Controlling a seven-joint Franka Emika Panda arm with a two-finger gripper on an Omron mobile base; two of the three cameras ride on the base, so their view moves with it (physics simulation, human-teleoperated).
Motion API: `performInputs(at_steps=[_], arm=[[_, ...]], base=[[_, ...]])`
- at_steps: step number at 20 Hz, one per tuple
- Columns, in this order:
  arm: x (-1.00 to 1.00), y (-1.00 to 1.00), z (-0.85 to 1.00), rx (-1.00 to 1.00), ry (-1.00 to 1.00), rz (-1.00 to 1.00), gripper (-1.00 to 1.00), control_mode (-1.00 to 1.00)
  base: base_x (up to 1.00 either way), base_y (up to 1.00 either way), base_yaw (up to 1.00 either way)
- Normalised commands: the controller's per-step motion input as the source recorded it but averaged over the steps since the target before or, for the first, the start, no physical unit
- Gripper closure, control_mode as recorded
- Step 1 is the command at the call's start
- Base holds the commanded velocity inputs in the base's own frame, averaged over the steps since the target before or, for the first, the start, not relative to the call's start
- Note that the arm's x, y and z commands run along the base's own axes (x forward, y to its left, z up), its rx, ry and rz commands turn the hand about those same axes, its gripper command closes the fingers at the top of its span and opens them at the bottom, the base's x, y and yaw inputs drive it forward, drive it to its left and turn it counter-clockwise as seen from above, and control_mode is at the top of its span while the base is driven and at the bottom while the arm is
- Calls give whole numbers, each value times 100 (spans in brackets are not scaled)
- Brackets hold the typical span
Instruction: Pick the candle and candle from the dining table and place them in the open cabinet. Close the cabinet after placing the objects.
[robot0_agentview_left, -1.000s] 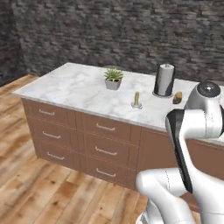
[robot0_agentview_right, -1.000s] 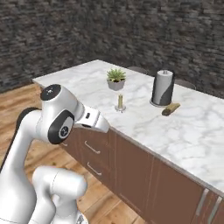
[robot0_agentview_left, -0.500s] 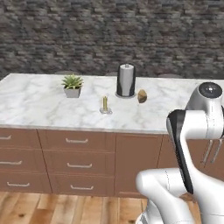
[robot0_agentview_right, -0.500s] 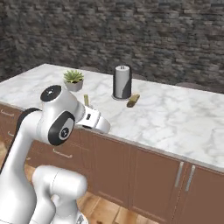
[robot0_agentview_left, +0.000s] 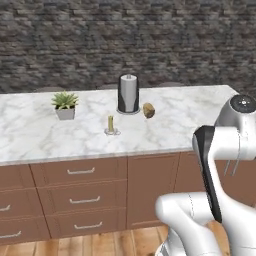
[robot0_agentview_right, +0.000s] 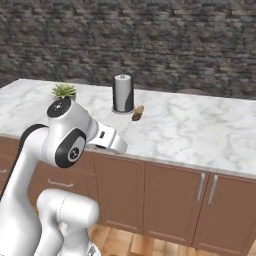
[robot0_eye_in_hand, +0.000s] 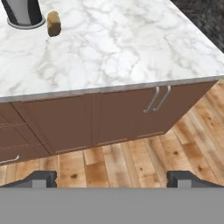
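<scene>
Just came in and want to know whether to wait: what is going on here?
The robot faces the dining table and holds nothing; its pincer is open, over the wood floor in front of the cupboard doors. One candle stands in its holder on the marble, between the potted plant and the brown candle, in front of the paper-towel stand.

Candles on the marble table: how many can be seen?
2: a yellow candle in a silver dish, in front of the paper-towel stand, and a brown candle beside the stand. The yellow one is hidden behind the arm in the right base view.

Rear wall (robot0_agentview_left: 150, 35) of dark grey rough stone. Floor (robot0_eye_in_hand: 131, 162) of light brown wood planks. Lighting even, no strong shadows.
</scene>
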Motion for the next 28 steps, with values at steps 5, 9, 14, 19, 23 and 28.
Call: performInputs(at_steps=[5,9,14,19,23,28], arm=[[0,0,0,0,0,0,-100,100],[0,0,0,0,0,0,-100,100],[0,0,0,0,0,0,-100,100],[0,0,0,0,0,0,-100,100],[0,0,0,0,0,0,-100,100],[0,0,0,0,0,0,-100,100]], base=[[24,48,-30],[21,53,-18],[11,50,-1],[14,37,6],[36,26,5],[52,26,0]])
